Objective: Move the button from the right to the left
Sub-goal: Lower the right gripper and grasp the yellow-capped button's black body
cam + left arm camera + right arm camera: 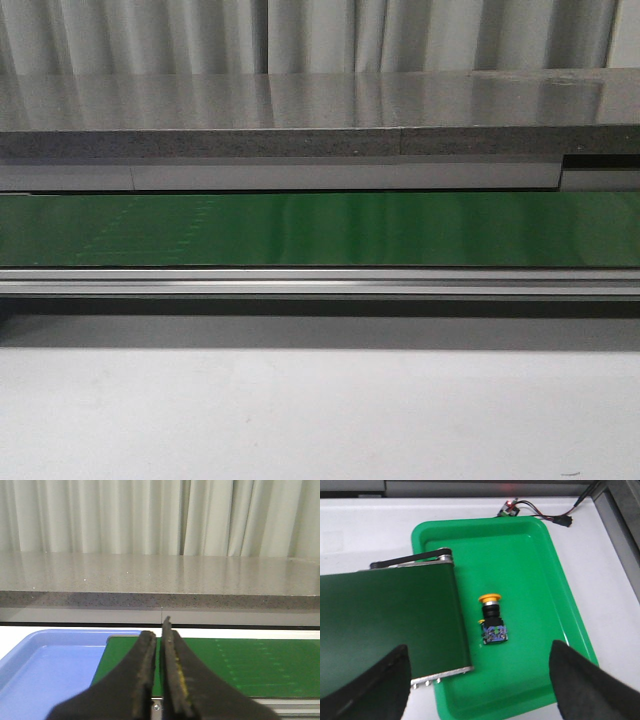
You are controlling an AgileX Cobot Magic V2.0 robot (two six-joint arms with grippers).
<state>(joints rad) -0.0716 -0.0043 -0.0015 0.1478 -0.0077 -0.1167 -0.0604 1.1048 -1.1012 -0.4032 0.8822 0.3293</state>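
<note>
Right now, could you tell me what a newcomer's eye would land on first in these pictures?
Probably the yellow-capped button, lying on its side in the bright green tray beside the end of the dark green conveyor belt. Next, the left gripper, fingers nearly together, above the belt.

You get even, soft indoor light throughout; the grey counter (300, 105) shows pale reflected streaks and the green belt (320, 230) a glossy vertical sheen. The left gripper (159, 630) looks blurred up close, and shadows stay faint
</note>
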